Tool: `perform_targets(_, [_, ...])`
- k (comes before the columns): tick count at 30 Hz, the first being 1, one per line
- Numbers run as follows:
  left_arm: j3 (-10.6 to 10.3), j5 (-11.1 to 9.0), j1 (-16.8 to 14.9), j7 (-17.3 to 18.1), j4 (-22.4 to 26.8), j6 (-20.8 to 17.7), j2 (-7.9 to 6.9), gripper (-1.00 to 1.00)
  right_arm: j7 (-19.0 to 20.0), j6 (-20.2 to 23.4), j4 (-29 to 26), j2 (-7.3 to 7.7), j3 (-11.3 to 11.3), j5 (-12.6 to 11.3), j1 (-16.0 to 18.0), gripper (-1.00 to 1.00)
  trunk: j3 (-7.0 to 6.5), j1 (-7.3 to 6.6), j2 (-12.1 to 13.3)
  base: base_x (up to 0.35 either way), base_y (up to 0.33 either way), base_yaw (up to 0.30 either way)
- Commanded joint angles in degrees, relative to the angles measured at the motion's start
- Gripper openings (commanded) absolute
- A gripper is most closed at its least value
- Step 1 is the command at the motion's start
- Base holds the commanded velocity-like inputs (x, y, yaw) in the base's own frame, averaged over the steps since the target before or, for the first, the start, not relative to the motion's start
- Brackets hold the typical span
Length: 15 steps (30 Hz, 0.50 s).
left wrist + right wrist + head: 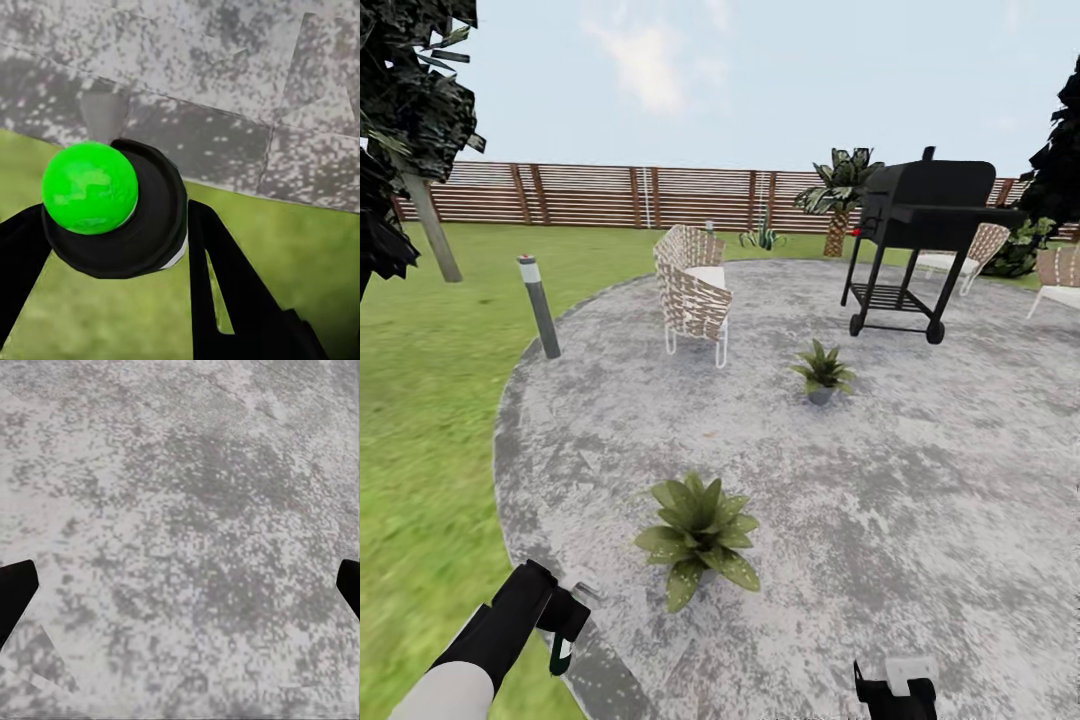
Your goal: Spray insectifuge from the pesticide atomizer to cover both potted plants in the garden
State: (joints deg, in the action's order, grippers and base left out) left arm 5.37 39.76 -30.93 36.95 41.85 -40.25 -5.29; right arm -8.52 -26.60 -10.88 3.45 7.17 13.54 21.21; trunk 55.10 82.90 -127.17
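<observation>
My left gripper is clamped on the pesticide atomizer, just beside the near potted plant; the right gripper stands apart. I fear a poorly aimed nozzle wets the paving only.

A round mottled grey paving lies in green lawn. Behind stands a brown horizontal-slat wooden fence, with a woven wicker chair, black wheeled grill and pale cloudy sky.
</observation>
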Motion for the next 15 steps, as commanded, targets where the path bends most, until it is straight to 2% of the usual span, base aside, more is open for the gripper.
perform_targets(1, [0.16, 0.59, -0.01, 0.58, 0.07, -0.01, 0.02, -1.00, -0.18, -0.20, 0.07, -0.02, 0.39, 0.61, 0.05, 1.00, 0.05, -0.01, -0.02, 0.000, 0.335, -0.256])
perform_targets(15, [0.12, 0.59, -0.01, 0.58, 0.07, -0.01, 0.02, -1.00, -0.18, -0.20, 0.12, -0.05, 0.39, 0.61, 0.05, 1.00, 0.05, -0.01, -0.02, 0.000, 0.334, -0.264])
